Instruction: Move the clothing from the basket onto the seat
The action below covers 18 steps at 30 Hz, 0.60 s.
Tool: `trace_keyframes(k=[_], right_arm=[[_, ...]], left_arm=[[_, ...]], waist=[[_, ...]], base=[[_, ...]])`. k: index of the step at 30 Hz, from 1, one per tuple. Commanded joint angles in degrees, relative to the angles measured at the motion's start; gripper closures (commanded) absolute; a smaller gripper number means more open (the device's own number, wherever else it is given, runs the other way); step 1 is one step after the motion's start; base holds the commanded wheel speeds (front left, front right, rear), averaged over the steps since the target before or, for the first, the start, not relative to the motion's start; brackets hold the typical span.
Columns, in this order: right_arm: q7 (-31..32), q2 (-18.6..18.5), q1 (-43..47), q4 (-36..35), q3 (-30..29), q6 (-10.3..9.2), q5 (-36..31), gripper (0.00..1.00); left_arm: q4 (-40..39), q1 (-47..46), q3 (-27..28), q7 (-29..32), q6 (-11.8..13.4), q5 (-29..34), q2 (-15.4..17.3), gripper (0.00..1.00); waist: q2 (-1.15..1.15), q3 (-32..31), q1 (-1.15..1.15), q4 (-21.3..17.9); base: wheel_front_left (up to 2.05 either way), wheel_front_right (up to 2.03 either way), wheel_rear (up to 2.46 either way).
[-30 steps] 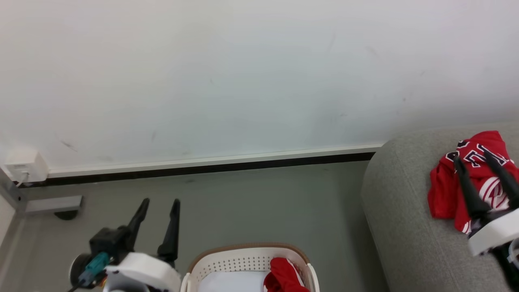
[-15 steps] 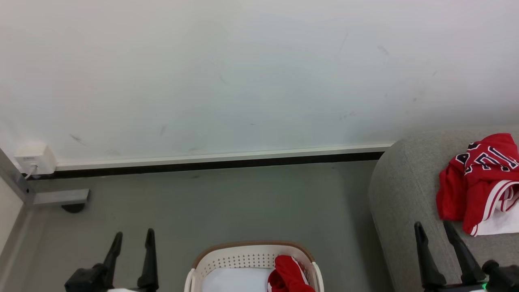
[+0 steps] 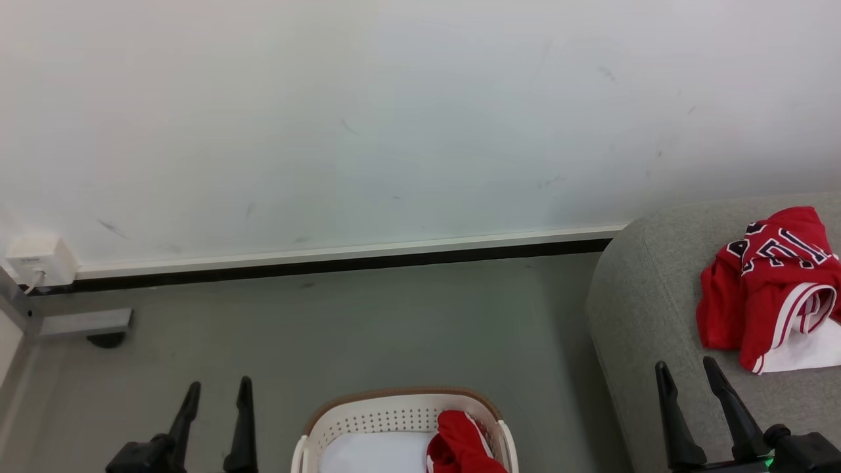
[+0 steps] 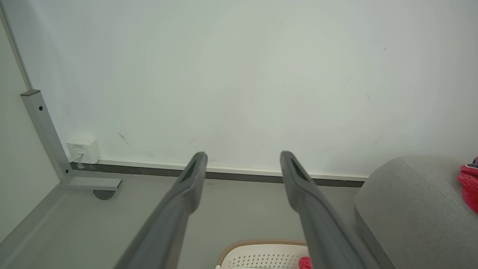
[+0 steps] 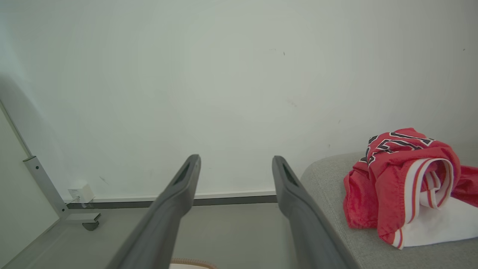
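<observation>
A red jersey [image 3: 769, 282] with black white-outlined letters lies crumpled on the grey seat [image 3: 650, 315] at the right; the same jersey [image 5: 399, 179] shows in the right wrist view and its edge [image 4: 469, 184] in the left wrist view. A second red garment [image 3: 460, 447] sits in the cream basket [image 3: 394, 414] at the bottom centre, beside a pale pad [image 3: 374, 453]. My right gripper [image 3: 686, 371] stands open over the seat's front edge, below the jersey, holding nothing. Left of the basket, over the floor, my left gripper [image 3: 219, 391] is open and empty.
A white wall with a pale and black baseboard [image 3: 341, 259] runs behind. A white socket box [image 3: 36, 261] and a grey metal frame foot [image 3: 85, 323] sit at the far left. Grey floor [image 3: 394, 322] lies between the wall and the basket.
My right gripper has drawn back down off the jersey, which now lies free on the seat. My left gripper has dropped lower in the view. The camera has shifted slightly.
</observation>
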Motion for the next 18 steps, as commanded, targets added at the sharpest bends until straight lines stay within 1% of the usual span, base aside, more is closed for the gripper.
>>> trace_keyframes(k=[1,6,18], right_arm=[[0.0,0.3,-0.4,-0.3,0.2,-0.13,0.1,0.0],[0.0,0.4,-0.8,0.0,0.6,-0.13,0.5,0.0],[0.0,0.0,-1.6,0.5,0.9,-0.13,0.4,0.0]], left_arm=[[0.2,-0.4,0.5,0.0,-0.3,0.8,-0.1,0.0],[0.6,-0.5,1.4,0.0,-1.2,1.6,-0.7,0.0],[1.3,-1.0,2.6,0.0,-2.5,2.5,-1.2,0.0]], waist=[[0.0,0.0,0.0,-0.1],[0.0,0.0,0.0,-0.1],[0.0,0.4,0.0,-0.5]], base=[[0.0,0.0,0.0],[0.0,0.0,0.0],[0.0,0.0,0.0]])
